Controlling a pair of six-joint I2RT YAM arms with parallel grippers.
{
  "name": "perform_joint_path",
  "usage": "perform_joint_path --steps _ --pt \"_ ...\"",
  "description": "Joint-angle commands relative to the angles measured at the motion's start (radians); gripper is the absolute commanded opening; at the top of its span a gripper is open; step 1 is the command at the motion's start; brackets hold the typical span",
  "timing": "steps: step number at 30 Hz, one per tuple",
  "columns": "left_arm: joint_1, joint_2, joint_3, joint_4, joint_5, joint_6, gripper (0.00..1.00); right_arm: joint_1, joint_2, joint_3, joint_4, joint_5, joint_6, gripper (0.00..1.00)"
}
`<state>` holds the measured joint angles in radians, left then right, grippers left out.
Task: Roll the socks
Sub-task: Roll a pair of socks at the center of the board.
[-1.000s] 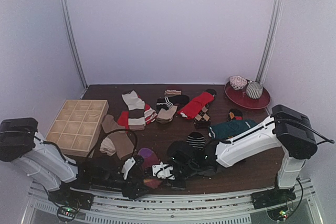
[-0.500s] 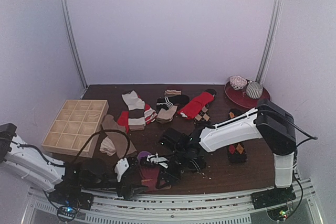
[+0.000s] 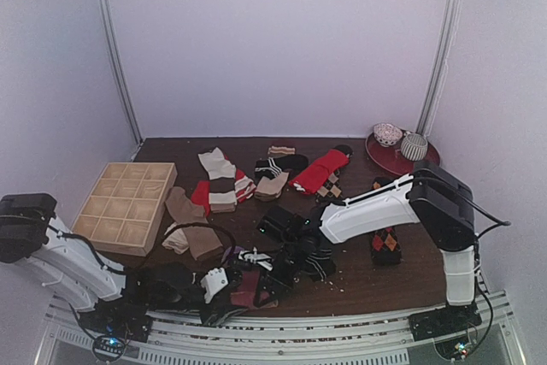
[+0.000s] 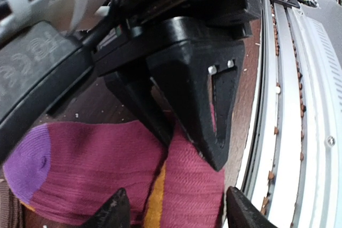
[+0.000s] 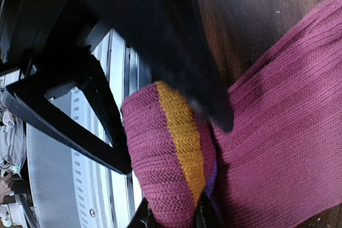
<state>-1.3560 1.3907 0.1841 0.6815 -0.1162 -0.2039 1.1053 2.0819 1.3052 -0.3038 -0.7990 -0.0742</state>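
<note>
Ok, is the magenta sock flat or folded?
Folded: the magenta sock has its orange-banded end doubled back over itself, pinched in the right gripper.

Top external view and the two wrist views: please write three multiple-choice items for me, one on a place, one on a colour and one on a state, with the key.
1. Where does the wooden tray stand?
A) on the left side of the table
B) on its right side
C) at its far middle

2. What colour is the band across the magenta sock?
A) green
B) white
C) orange

3. What is the right gripper doing?
A) hanging open in the air
B) pinching a fold of the magenta sock
C) holding the wooden tray

Key:
1 A, because the top view shows the tray near the left edge.
2 C, because the right wrist view shows an orange stripe on the fold.
3 B, because its two fingertips sit close together with the fold between them.
</note>
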Motion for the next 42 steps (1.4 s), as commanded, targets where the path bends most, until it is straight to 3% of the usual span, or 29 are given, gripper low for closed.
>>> perform_joint_path --steps 1,4,8,14,18,19,27,32,36,42 --pt "-0.005 0.050 0.043 0.066 0.057 -0.002 0.57 -0.009 0.087 -0.047 -0.152 0.109 0.017 0.13" --pt "-0.005 0.071 0.037 0.079 0.068 -0.026 0.52 -0.012 0.087 -0.052 -0.149 0.108 0.015 0.13" --pt "-0.004 0.081 0.036 0.084 0.079 -0.041 0.32 -0.013 0.090 -0.056 -0.140 0.104 0.018 0.13" --pt "-0.005 0.103 0.036 0.085 0.094 -0.061 0.28 -0.016 0.089 -0.066 -0.123 0.101 0.029 0.13" --pt "-0.005 0.137 0.049 0.076 0.111 -0.075 0.02 -0.015 0.084 -0.076 -0.087 0.089 0.052 0.15" --pt "-0.005 0.149 0.056 0.066 0.109 -0.083 0.00 -0.016 0.083 -0.079 -0.076 0.089 0.057 0.16" --pt "-0.005 0.194 0.098 -0.089 0.111 -0.271 0.00 -0.016 0.022 -0.141 0.082 0.113 0.095 0.27" --pt "0.001 0.178 0.053 -0.130 0.169 -0.463 0.00 -0.015 -0.224 -0.373 0.458 0.306 0.049 0.50" --pt "0.009 0.172 -0.024 -0.089 0.223 -0.579 0.00 0.020 -0.388 -0.571 0.770 0.457 -0.095 0.59" --pt "0.014 0.209 -0.050 -0.066 0.240 -0.646 0.00 0.095 -0.429 -0.633 0.853 0.477 -0.373 0.63"
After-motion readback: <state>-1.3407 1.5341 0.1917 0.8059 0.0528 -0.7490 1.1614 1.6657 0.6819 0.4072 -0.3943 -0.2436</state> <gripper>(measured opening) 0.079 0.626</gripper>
